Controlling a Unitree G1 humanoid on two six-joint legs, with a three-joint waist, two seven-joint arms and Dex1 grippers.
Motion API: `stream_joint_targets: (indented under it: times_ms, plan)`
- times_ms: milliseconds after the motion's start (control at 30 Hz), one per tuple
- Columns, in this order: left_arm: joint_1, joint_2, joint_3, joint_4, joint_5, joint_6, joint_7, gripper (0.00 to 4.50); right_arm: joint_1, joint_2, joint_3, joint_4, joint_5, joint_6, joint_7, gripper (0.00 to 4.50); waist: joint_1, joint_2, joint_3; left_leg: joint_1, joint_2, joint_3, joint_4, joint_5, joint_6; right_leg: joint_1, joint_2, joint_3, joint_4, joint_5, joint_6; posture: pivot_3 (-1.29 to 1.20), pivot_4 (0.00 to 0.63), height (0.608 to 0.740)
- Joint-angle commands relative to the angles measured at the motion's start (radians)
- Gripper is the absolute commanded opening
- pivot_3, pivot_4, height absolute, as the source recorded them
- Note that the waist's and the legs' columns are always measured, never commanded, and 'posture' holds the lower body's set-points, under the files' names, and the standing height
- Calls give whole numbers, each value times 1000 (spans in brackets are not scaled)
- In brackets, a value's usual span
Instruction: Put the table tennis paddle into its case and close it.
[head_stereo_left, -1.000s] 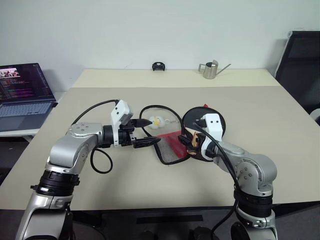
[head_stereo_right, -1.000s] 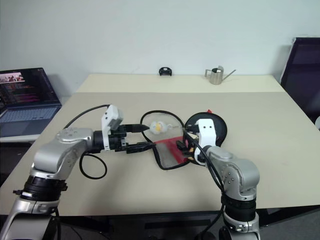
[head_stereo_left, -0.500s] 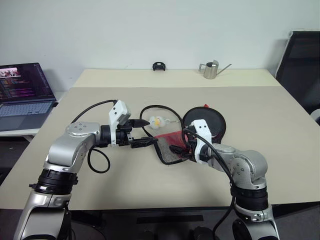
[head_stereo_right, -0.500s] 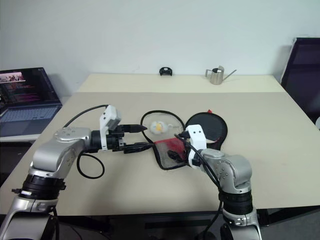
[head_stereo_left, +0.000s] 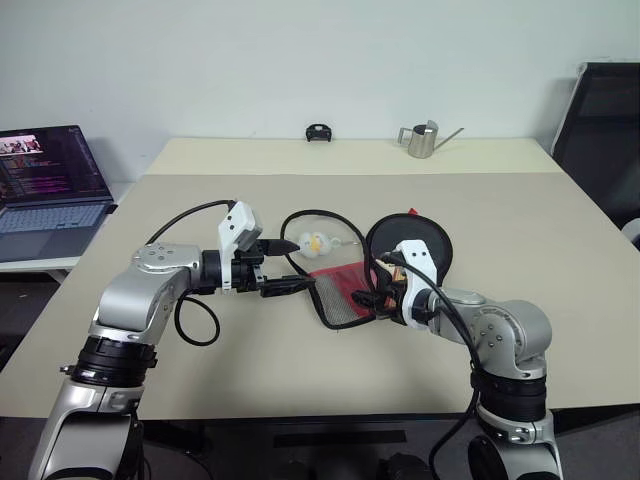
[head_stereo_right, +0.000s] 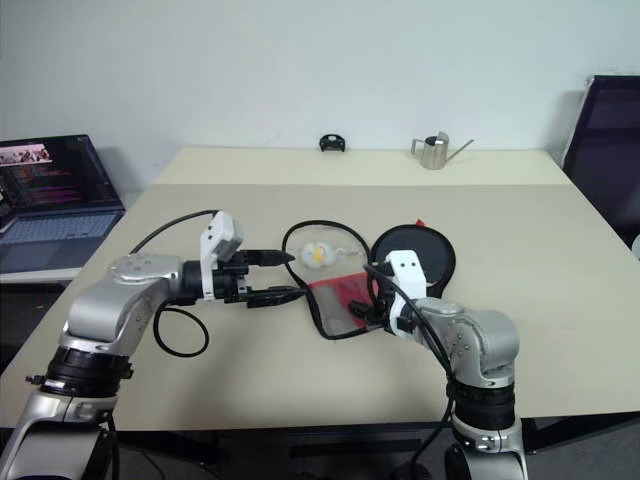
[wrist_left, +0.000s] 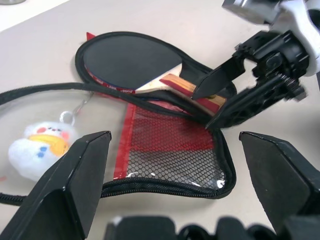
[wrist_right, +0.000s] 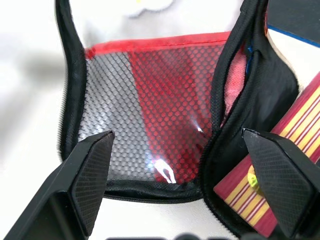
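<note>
**Paddle resting in the opened case, both pincers spread**

Beige and smooth, the counter (head_stereo_left: 560, 260) runs wide under a pale wall, with much bare surface to the robot's right and in front of the arms. At its middle lies the case (wrist_left: 170, 155), a soft black fabric pouch unzipped and folded open: one half shows black mesh over red lining with a glossy clear patch, its rim a corded black zipper band curling up at the edge. The other half cups the table tennis paddle (wrist_left: 130, 62), whose round matte black blade with a thin red edge lies flat inside the rounded pocket; the light wooden handle, striped in red and yellow layers, points toward the mesh half. A small white plush charm (wrist_left: 45, 145) on a metal ring sits just beside the open flap, inside the loop of the zipper band.

The left pincer (head_stereo_left: 290, 285) hovers at the mesh flap's outer edge, fingers spread wide, pinching nothing. The right pincer (wrist_left: 220, 102) has its black tips spread at the paddle's handle, near the fold between the two halves; whether they touch it I cannot tell.

Far back near the counter's rear edge stand a metal watering can (head_stereo_left: 422, 140) and a small black object (head_stereo_left: 318, 132), well apart from the case. A laptop (head_stereo_left: 50, 190) sits on a separate surface off the left edge; a dark chair (head_stereo_left: 605, 120) stands at the far right.
</note>
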Motion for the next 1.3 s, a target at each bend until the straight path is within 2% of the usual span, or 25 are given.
stream_joint_targets:
  times_ms: [33,167,267,467,567,833,933,1300]
  plan:
    - [-38,1,23,54,55,-63,55,4500,-89,1,-118,-100,85,37,62,4490,0,0,0,0,0,0,0,0,0,0,0,0,0,0,0,0,150,740]
    - [-67,-35,36,145,129,-102,193,4500,-102,-155,-188,-93,93,10,113,4490,8,-1,-1,0,-1,-1,0,0,0,1,-1,-2,-1,0,0,0,150,740]
    - [-64,-44,31,204,168,-108,248,4500,-52,-303,-153,-110,94,-64,180,4490,8,-1,0,0,-2,-1,0,0,0,1,-2,-2,-1,0,0,0,150,740]
    - [-37,-45,-10,264,196,-118,198,4500,64,-553,-49,-157,126,-283,409,4490,-2,-2,0,0,-1,1,-1,0,0,1,-2,-1,-1,0,1,0,150,740]
    - [-41,-53,-30,302,208,-122,173,4500,81,-637,-32,-149,135,-386,502,4490,-2,-2,0,0,-1,1,-1,0,0,1,-1,-1,-1,0,1,0,150,740]
    - [-43,-84,-74,348,240,-141,137,4500,54,-722,-66,-152,286,-435,649,4490,5,-3,1,0,-1,0,1,0,0,2,-2,-2,-1,0,1,0,150,740]
    - [-55,-112,-83,373,254,-157,145,4500,47,-730,-58,-145,303,-442,632,4490,6,-4,1,0,-1,-1,2,0,0,3,-2,-2,-1,0,1,0,150,740]
    - [-198,-306,-123,567,321,-276,166,4500,45,-724,-44,-141,325,-476,592,4490,26,-5,1,-1,-2,-2,7,-1,1,5,-3,-4,0,0,1,0,150,740]
